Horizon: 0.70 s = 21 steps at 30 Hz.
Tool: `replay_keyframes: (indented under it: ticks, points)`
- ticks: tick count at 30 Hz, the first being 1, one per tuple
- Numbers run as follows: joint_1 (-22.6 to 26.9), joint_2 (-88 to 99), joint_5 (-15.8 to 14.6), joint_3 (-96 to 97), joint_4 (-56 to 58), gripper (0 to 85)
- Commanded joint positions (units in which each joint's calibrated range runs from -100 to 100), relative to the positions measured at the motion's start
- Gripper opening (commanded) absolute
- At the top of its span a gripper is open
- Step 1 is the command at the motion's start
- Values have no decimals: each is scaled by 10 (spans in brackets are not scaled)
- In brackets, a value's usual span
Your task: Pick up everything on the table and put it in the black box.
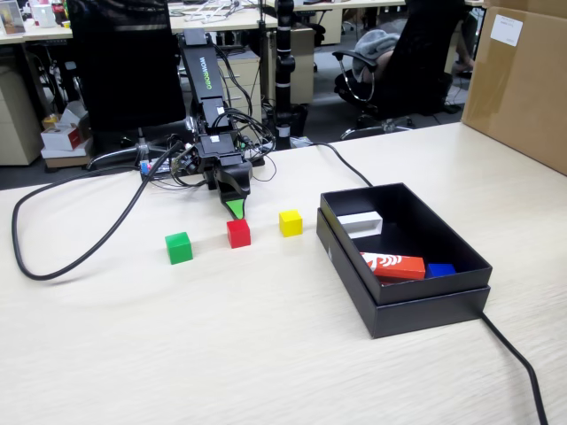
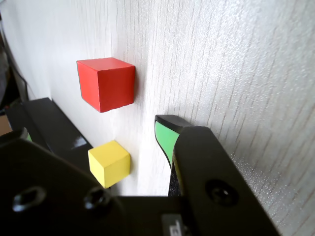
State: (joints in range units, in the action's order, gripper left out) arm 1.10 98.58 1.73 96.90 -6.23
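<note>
Three small cubes stand in a row on the pale wood table (image 1: 266, 354): green (image 1: 178, 247), red (image 1: 237, 233) and yellow (image 1: 290, 222). My gripper (image 1: 235, 206) hangs low just behind the red cube, not touching it, and is open with nothing between its fingers. In the wrist view the gripper (image 2: 93, 129) shows a green-padded finger (image 2: 165, 137) at the right. The red cube (image 2: 106, 83) lies ahead of it and the yellow cube (image 2: 109, 163) is nearer the black box (image 2: 54, 123). The black box (image 1: 403, 297) stands to the right of the cubes in the fixed view.
Inside the box lie a white oblong block (image 1: 360, 224), a red-orange block (image 1: 393, 266) and a blue piece (image 1: 439, 269). A brown carton (image 1: 523, 80) stands at the far right. Black cables (image 1: 80, 252) loop over the table at left and trail off the box's front right corner.
</note>
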Motion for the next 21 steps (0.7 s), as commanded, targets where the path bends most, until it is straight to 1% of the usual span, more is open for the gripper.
replay_keyframes:
  ticks: [1,7,10,13,17,21]
  points:
    - [0,-9,0,7,11,492]
    - [0,-10,0,7,11,491]
    - [0,-9,-1,7,11,473]
    - [-2,-6,-10,6,15,473]
    - [-4,-3,-21,-12,64,473]
    - [-6,4,-32,-62,152,475]
